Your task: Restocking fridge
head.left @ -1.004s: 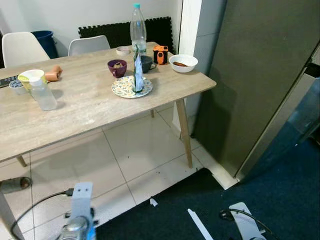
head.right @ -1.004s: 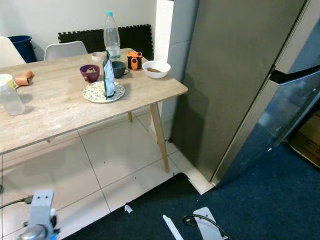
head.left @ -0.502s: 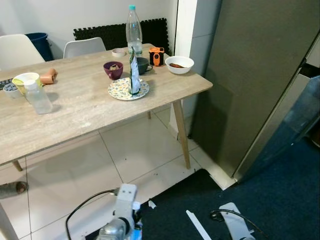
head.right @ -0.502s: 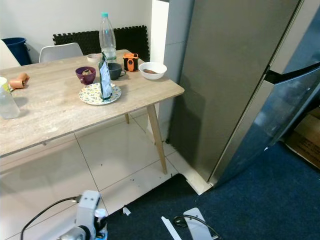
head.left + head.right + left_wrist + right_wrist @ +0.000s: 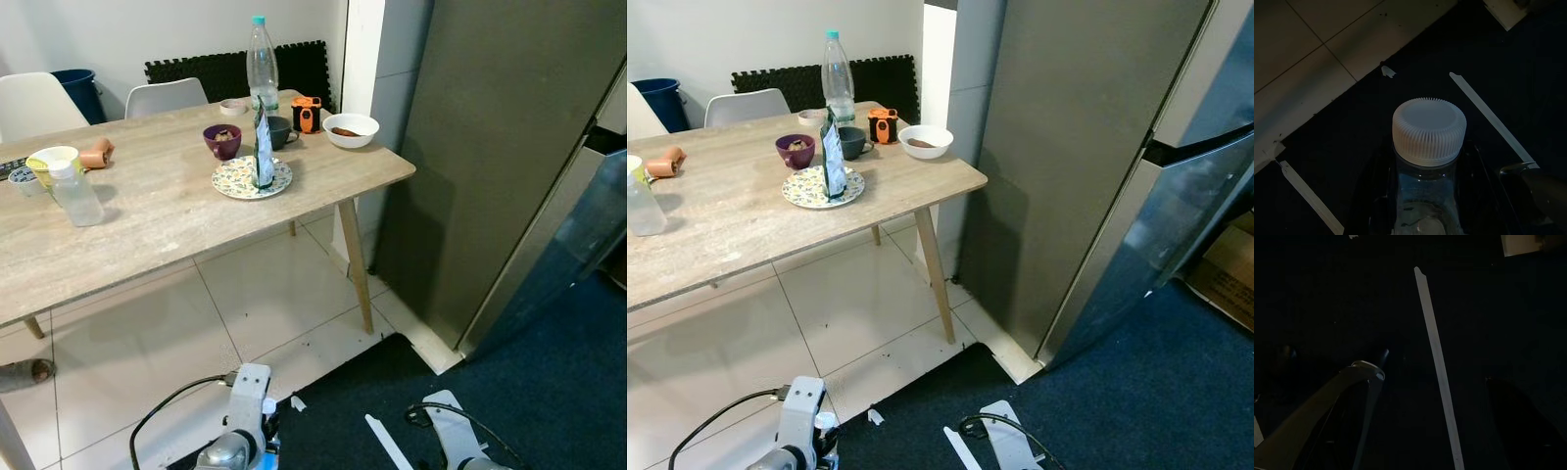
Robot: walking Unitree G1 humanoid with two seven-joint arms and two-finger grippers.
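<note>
The left gripper (image 5: 1425,205) is clamped on a clear bottle (image 5: 1427,196) with a ribbed white cap (image 5: 1429,130); its two black fingers (image 5: 1374,196) press the bottle's sides just under the cap. The bottle's long axis runs along the fingers, cap outward, toward the dark blue carpet (image 5: 1415,58) and the tiled floor (image 5: 1312,54) in the upper left of the left wrist view. In the head views the left arm (image 5: 240,441) hangs low at the bottom edge, left of centre, and the right arm (image 5: 456,450) sits low at the bottom right. The fridge (image 5: 509,157) stands tall on the right of the frame, up and to the right of both arms, its doors shut, their front facing the far right. The carried bottle therefore lies on the side away from the doors, and the right arm is the nearer one to them. The right gripper (image 5: 1440,421) holds nothing, its fingers spread wide apart over the dark carpet with a pale strip (image 5: 1437,362) of tape between them. The desk (image 5: 147,215) fills the upper left, with a tall bottle (image 5: 261,59), bowls and a patterned plate (image 5: 253,177) well apart from either gripper.
</note>
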